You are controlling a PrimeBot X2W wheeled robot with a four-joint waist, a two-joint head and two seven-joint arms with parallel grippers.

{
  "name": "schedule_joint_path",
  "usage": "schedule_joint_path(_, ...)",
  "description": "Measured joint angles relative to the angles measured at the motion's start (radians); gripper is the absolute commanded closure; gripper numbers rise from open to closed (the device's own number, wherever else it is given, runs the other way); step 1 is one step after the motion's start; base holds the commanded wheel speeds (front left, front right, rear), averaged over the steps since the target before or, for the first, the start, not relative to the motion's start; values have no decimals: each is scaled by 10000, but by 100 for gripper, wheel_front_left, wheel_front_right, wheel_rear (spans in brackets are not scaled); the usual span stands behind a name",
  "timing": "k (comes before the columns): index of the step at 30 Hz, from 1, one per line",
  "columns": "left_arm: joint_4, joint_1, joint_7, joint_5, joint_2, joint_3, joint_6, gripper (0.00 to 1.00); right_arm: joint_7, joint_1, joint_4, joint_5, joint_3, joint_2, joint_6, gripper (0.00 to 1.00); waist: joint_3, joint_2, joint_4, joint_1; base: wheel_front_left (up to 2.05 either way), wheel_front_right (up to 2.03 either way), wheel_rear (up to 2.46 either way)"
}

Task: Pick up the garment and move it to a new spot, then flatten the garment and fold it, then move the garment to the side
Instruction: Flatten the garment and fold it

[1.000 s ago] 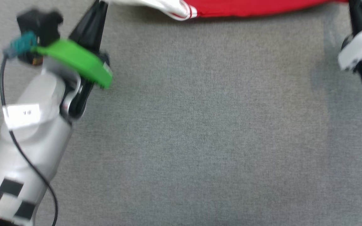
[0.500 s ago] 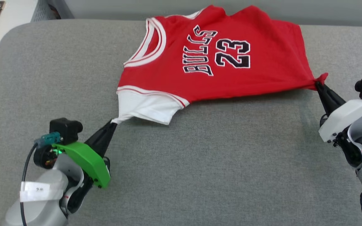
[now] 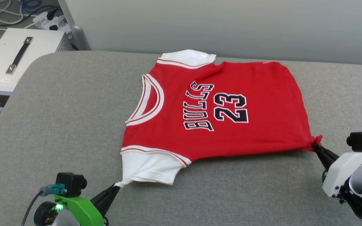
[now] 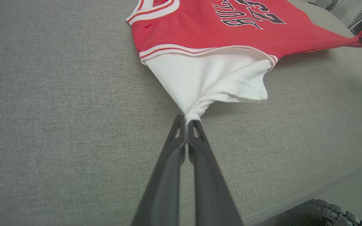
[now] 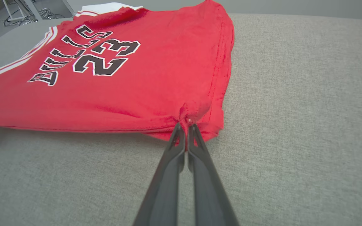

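The garment point(image 3: 218, 110) is a small red jersey with "BULLS 23" lettering, spread face up across the grey table, neck to the left. My left gripper point(image 3: 115, 187) is shut on the corner of its near white sleeve point(image 4: 212, 75), pinched at the fingertips point(image 4: 187, 121). My right gripper point(image 3: 315, 145) is shut on the near red hem corner point(image 5: 193, 111), bunching the cloth there. The near edge is pulled taut between the two grippers. The far white sleeve point(image 3: 187, 57) lies at the back.
The grey padded table point(image 3: 58, 119) has bare room to the left and in front of the garment. A white box with a black handle point(image 3: 14, 59) stands beyond the table's left end, with cables on the floor behind it. A pale wall runs along the back.
The head camera has tilted upward, bringing the whole garment and back wall into view. Both grippers have kept hold of their corners, and the garment now lies flatter and farther onto the table.
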Motion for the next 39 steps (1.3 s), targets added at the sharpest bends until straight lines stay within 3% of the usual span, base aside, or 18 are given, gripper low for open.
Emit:
schedule_joint_path(15,-2197,2078,702,-821,1164,-408,253,100,2332,3755,-2592,709,-1595,-479,0,100,-1252,0,-73,0,0,0,0)
schedule_joint_path(22,-2982,2342,98,-790,1402,23,347,100,3386,5172,-4497,637,-3099,-359,0,100,-1289,0,-189,0,0,0,0)
schedule_joint_path(29,-3250,1591,-2,-579,1421,359,470,100,4366,5342,-5777,25,-4226,311,-63,100,-974,0,-290,1,0,0,0)
schedule_joint_path(39,-2602,-402,662,-111,1168,489,364,100,5580,4292,-6450,-673,-4819,947,-69,100,-91,0,-521,1,0,0,0)
